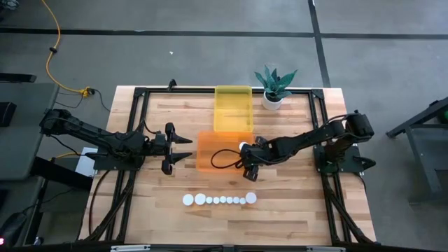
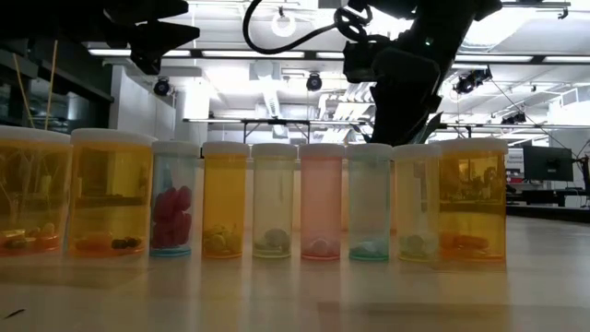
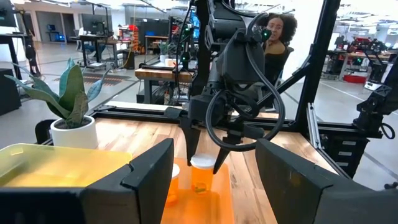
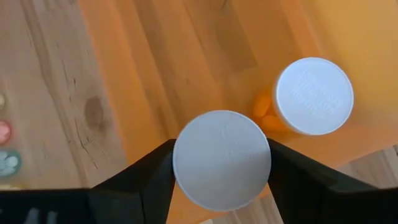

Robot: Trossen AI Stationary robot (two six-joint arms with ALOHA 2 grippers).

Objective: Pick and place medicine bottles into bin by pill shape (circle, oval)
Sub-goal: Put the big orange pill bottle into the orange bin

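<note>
The wooden tabletop (image 1: 294, 210) carries two translucent bins in its middle: the yellow bin (image 1: 232, 106) toward the far edge and the orange bin (image 1: 217, 150) touching it on the near side. A potted plant (image 1: 274, 87) stands beside the yellow bin. Behind the table lies an open workshop with a seated person (image 3: 278, 31).

The right gripper (image 4: 221, 165) hangs over the orange bin's right end, pointing down at a slant, its two fingers set at either side of a white-capped medicine bottle (image 4: 222, 160). The bottle stands upright, long axis vertical, between the fingertips; whether the fingers are pressing it or have just let go I cannot tell. A second bottle (image 4: 314, 95) stands just beside it inside the same bin.

The left gripper (image 1: 178, 148) waits near the orange bin's left side, fingers spread, holding nothing.

A row of remaining bottles (image 1: 218, 199) lines the near tabletop, nearer the right arm.
</note>
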